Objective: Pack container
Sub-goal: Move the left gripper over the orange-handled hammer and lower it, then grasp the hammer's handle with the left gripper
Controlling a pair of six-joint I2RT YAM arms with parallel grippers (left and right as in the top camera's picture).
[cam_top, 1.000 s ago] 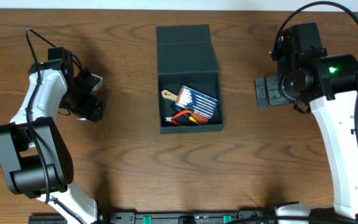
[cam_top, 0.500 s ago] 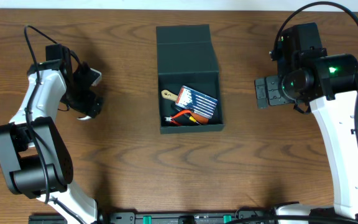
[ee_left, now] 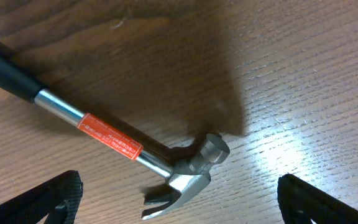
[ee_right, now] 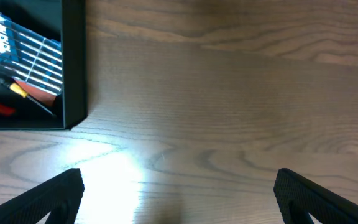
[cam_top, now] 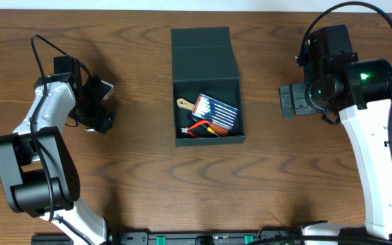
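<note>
Brown wood-grain table (cam_top: pixel 141 177) carries the container (cam_top: pixel 204 58) at its middle, a dark teal-grey square box with its flap lid folded back flat toward the far side. Inside the open box, a blue packet with white stripes (cam_top: pixel 216 111) lies tilted against the right wall. A pale wooden handle (cam_top: pixel 184 104) pokes out from the packet's far left corner, and a red-and-yellow tool (cam_top: pixel 199 127) lies along the near wall.

Well to the left of the box, the left gripper (cam_top: pixel 103 105) hangs over the table with its fingers (ee_left: pixel 48 202) spread wide. Its wrist view shows a claw hammer (ee_left: pixel 110 138) lying flat on the wood, its steel head between the two fingertips and untouched by either. An orange label wraps the shaft, and the black grip runs off to the upper left corner.

To the right of the box and apart from it, the right gripper (cam_top: pixel 286 101) is also spread wide. Its wrist view shows bare wood between the fingers, with the box's corner at the upper left.
</note>
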